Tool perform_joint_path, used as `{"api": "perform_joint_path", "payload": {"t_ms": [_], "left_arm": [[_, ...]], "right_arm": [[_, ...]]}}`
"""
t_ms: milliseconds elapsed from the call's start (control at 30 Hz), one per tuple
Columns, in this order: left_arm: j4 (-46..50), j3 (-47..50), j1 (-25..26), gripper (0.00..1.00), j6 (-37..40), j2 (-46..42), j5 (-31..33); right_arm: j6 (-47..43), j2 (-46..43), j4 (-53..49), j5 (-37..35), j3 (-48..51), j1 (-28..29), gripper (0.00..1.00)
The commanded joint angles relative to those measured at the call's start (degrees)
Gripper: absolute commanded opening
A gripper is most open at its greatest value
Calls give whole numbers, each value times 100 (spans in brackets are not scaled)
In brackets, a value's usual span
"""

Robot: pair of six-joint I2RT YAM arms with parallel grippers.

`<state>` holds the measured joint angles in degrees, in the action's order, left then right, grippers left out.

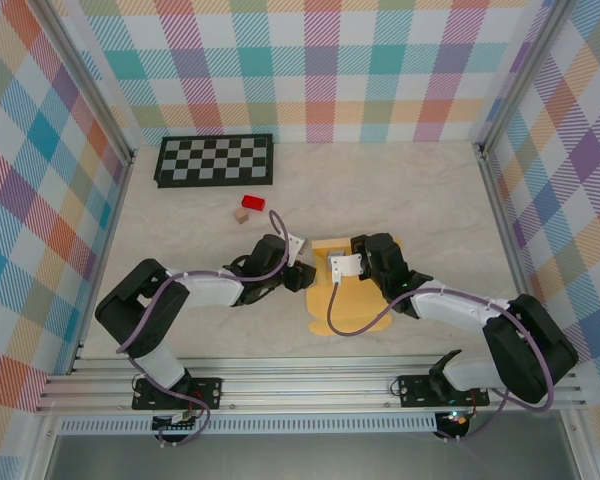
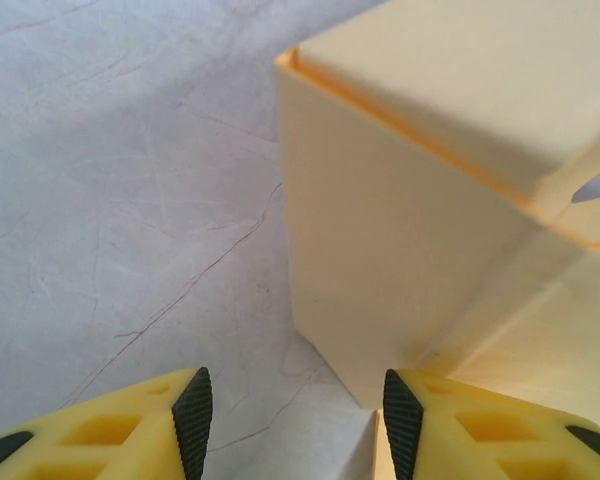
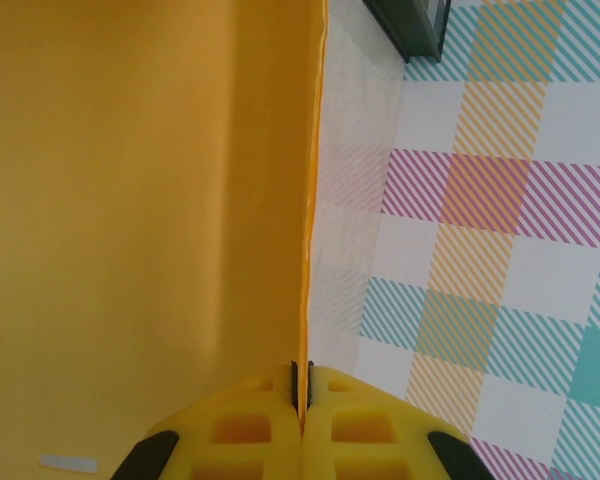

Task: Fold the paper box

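Note:
The yellow-orange paper box lies partly folded at the table's middle, between the two arms. My right gripper is shut on the thin edge of a raised wall of the paper box, which stands upright in the right wrist view. In the top view the right gripper sits at the box's far edge. My left gripper is open, its black pads wide apart, with a pale corner of the paper box just ahead and reaching toward the right pad. The left gripper is beside the box's left edge.
A black and white checkerboard lies at the far left of the table. A small red block and a tiny tan cube sit just behind the left gripper. Plaid walls and metal rails enclose the table.

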<state>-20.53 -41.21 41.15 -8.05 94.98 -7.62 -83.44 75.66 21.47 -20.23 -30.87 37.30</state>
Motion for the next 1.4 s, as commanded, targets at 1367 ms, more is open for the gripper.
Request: {"api": "perform_joint_path", "payload": {"t_ms": [1367], "left_arm": [[-79, -479, 466, 60, -1123, 394, 1321]], "right_arm": [[-50, -104, -272, -24, 117, 223, 0]]}}
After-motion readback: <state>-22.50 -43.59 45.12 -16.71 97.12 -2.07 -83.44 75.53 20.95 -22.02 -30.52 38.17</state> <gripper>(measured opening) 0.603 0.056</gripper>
